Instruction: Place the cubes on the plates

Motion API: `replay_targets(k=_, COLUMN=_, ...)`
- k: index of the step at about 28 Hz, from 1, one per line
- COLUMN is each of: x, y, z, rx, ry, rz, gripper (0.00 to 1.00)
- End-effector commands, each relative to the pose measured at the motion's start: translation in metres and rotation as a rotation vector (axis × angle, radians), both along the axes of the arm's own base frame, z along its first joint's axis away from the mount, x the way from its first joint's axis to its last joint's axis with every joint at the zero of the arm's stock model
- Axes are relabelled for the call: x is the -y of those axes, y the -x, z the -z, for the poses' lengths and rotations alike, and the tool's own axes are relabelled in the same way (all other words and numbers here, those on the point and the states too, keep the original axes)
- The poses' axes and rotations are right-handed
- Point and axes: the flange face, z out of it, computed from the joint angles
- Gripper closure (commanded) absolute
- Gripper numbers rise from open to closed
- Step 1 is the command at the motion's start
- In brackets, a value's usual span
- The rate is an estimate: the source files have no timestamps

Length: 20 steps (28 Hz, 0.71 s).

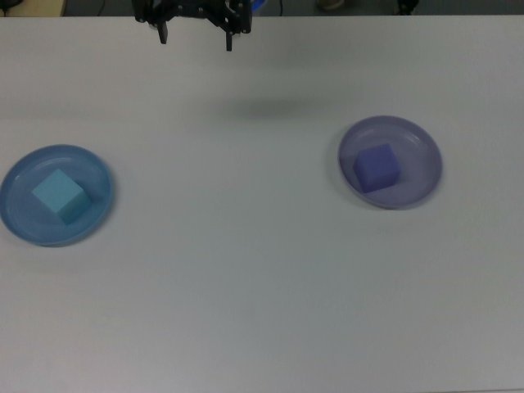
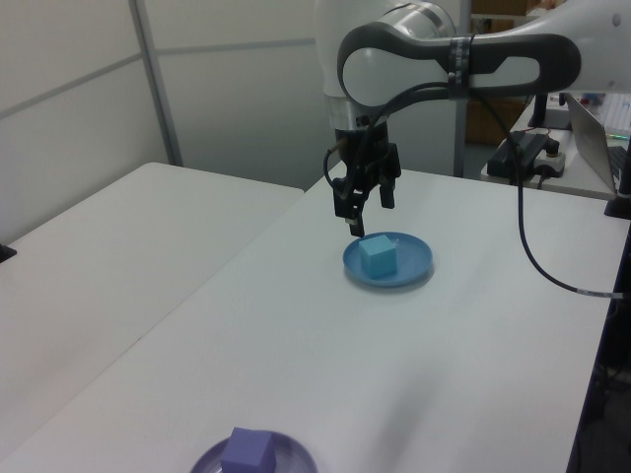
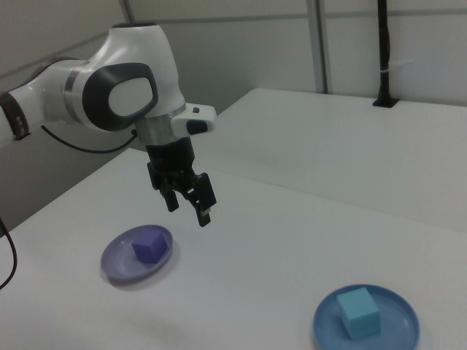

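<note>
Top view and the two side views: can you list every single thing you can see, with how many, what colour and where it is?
cyan cube: one, light turquoise, on the blue plate.
purple cube: one, indigo, on the lavender plate.
blue plate: one, medium blue, at the top view's left.
lavender plate: one, pale purple, at the top view's right.
table: one, white, under both plates.
second table: one, white, at the left view's left.
cable: one, black, hanging at the left view's right.
arm: one, white and grey, above the table.
gripper: one, black, open and empty, up in the air.
</note>
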Motion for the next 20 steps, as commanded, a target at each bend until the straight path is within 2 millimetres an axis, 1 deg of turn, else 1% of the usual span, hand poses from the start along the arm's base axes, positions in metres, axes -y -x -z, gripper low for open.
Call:
replay_targets(k=1, x=-0.008, y=0.003, z=0.0, rx=-0.013, ry=-0.041, rz=0.006, gripper=0.0)
replay_targets(k=2, x=-0.008, y=0.002, z=0.001, rx=-0.014, ry=-0.041, rz=0.006, gripper=0.0)
replay_targets(k=3, x=-0.014, y=-0.001, z=-0.005, rx=-0.001, ry=-0.044, rz=-0.005, gripper=0.0)
replay_targets(k=4, x=-0.016, y=-0.002, z=-0.006, rx=0.001, ry=-0.046, rz=-0.008, gripper=0.0)
replay_targets(k=13, x=-0.015, y=-0.004, z=-0.008, rx=0.006, ry=-0.052, rz=-0.018, gripper=0.0)
replay_targets(k=16, x=-0.014, y=-0.006, z=-0.014, rx=0.02, ry=-0.052, rz=-0.02, gripper=0.0)
replay_targets(k=20, x=-0.014, y=-0.006, z=-0.014, rx=0.02, ry=-0.053, rz=-0.031, gripper=0.0)
